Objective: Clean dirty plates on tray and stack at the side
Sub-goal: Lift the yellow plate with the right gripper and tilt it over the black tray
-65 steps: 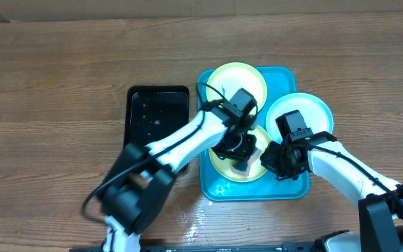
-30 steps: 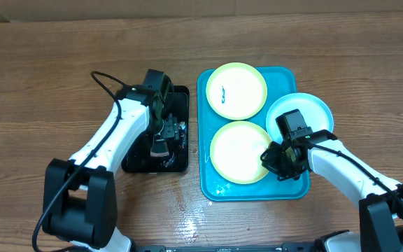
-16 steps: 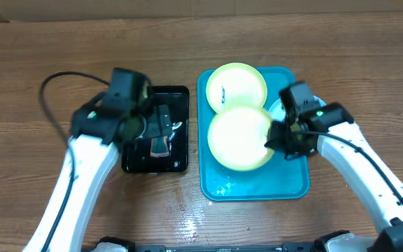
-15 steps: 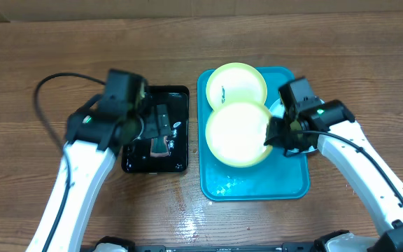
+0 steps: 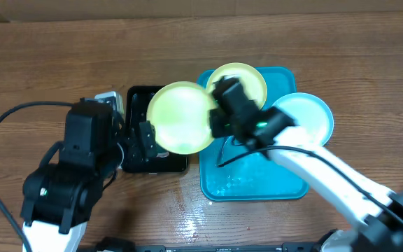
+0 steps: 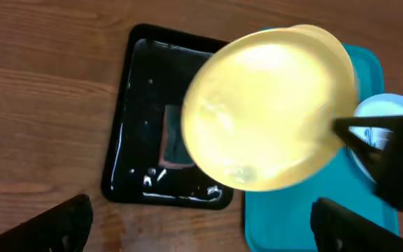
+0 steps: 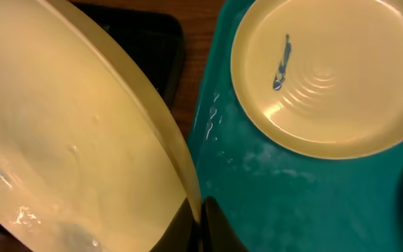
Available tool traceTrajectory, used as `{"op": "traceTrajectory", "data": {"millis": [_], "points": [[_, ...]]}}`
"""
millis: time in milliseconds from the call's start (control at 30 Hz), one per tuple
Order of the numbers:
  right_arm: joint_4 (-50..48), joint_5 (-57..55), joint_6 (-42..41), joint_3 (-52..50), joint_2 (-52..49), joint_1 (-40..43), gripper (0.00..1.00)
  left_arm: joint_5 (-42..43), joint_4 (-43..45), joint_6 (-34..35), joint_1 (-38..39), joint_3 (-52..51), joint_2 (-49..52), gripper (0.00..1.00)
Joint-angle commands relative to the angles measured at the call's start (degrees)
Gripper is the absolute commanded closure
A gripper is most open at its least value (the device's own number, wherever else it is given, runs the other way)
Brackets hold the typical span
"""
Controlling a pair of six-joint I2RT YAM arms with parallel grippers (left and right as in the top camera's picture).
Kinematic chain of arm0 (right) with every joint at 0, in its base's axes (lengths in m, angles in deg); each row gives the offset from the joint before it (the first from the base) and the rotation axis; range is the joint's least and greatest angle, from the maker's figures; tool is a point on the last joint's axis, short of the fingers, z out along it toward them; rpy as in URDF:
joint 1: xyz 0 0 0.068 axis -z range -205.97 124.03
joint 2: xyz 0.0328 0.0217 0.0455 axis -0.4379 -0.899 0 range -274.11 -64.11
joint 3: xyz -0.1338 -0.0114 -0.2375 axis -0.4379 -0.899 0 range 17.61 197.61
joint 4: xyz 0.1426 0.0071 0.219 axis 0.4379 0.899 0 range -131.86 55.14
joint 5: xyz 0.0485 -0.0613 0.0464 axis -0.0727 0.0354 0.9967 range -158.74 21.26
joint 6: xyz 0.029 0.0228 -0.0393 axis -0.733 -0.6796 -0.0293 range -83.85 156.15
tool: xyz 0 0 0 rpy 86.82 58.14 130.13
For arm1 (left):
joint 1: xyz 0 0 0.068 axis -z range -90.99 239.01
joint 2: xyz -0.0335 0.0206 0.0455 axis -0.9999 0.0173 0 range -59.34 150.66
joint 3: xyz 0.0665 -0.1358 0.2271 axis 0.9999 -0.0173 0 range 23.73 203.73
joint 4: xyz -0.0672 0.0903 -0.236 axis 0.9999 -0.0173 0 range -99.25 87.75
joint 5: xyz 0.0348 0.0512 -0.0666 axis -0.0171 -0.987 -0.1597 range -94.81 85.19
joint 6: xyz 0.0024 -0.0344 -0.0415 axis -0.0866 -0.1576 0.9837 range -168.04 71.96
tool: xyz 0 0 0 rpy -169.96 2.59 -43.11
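Even, bright light from above, with soft shadows. White glare on the wet table (image 5: 187,218), the turquoise tray (image 5: 222,185) and the black tray (image 6: 149,178). The lifted plate (image 6: 268,108) is blurred in the left wrist view and close, soft and out of focus in the right wrist view

Left arm (image 5: 68,175), right arm (image 5: 327,164): white shells, black joints, black cables (image 5: 26,106); left claw (image 6: 201,222), right claw (image 7: 199,225) black.
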Motion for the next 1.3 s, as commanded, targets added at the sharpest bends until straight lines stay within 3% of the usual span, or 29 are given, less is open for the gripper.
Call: {"op": "traceTrajectory", "data": {"millis": [0, 233, 500, 567, 733, 1267], "points": [[-2.4, -11.8, 0.2, 1.0, -1.7, -3.8, 0.96, 0.4, -1.6, -0.1, -0.3, 1.0, -0.6, 0.00], [-5.0, -35.5, 0.6, 1.7, -1.5, -12.0, 0.96, 0.2, -4.1, -0.1, -0.3, 0.9, 0.9, 0.00], [-5.9, -54.2, 0.9, 1.7, -0.5, -17.7, 0.96, 0.3, -4.3, -0.1, -0.3, 0.9, 3.4, 0.00], [-7.9, -57.7, 4.5, 1.7, -0.5, -19.2, 0.96, 0.3, -5.5, -0.1, -0.3, 0.9, 4.1, 0.00], [-15.4, -61.3, 15.6, 1.7, -0.5, -22.8, 0.96, 0.5, -7.1, -0.1, -0.3, 1.0, 3.4, 0.00], [-22.8, -64.0, 21.6, 1.7, -0.5, -25.3, 0.96, -3.7, -6.9, -0.1, -0.3, 1.0, -12.0, 0.00]]}}
